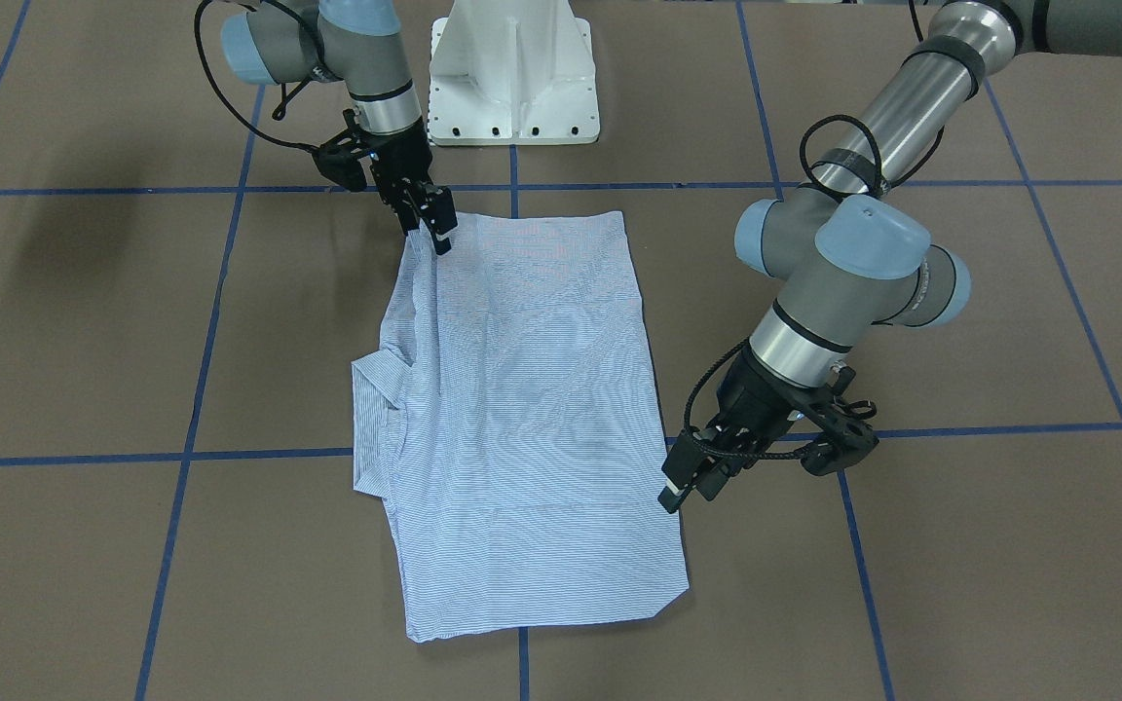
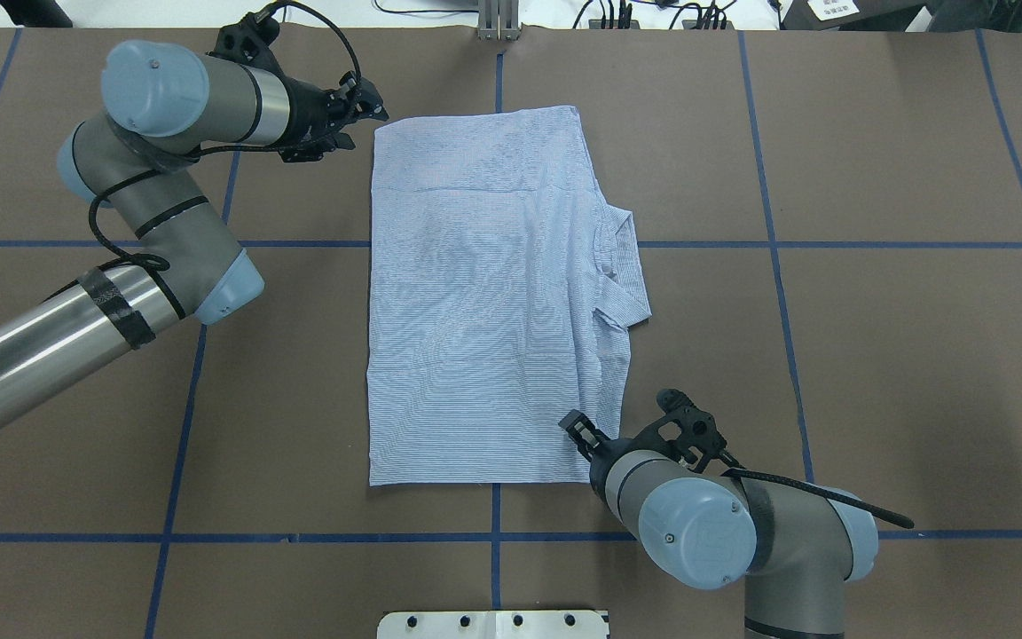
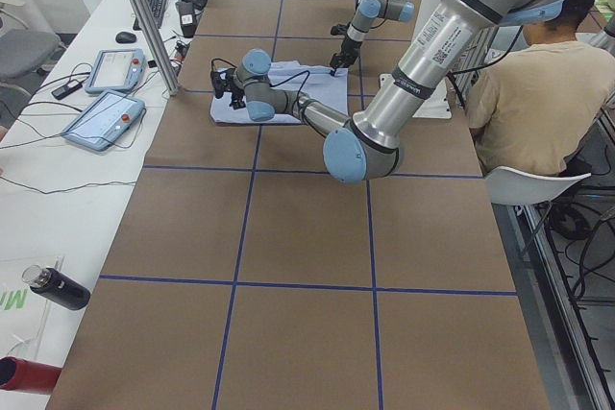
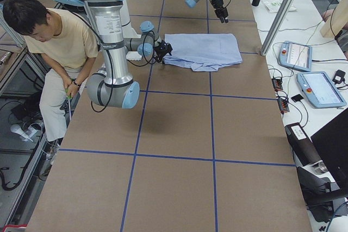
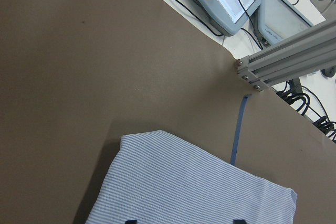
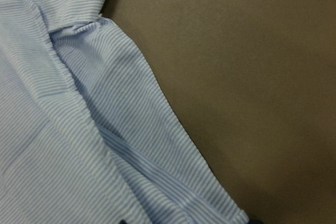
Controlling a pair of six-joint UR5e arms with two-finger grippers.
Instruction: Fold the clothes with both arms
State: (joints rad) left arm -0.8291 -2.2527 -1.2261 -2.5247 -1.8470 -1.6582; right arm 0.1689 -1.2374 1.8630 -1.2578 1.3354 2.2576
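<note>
The shirt (image 2: 475, 302) lies flat in the middle of the brown table (image 2: 875, 355), folded into one long rectangle that runs straight away from my base and covers a crossing of the blue tape lines (image 2: 777, 244). It is pale blue with fine white stripes, and the upper face is mostly smooth. A faint seam crosses it near the far end. No buttons or pocket show on this side. Along the edge on my right the cloth is bunched into long creases and overlapping layers, and a banded flap (image 2: 622, 266), which looks like the collar, juts out sideways onto the table about halfway down that edge. My left gripper (image 1: 683, 487) hangs just beside the shirt at its far left corner. Its jaws are parted and hold nothing, and my left wrist camera shows its two dark tips spread wide with the rounded corner of the cloth lying ahead between them. My right gripper (image 1: 430, 222) is at the near right corner, pointing down onto the creased edge. My right wrist camera shows its tips spread apart too, with the layered edge of the shirt running between them. I cannot tell whether those tips touch the fabric, and they are not closed on it.
</note>
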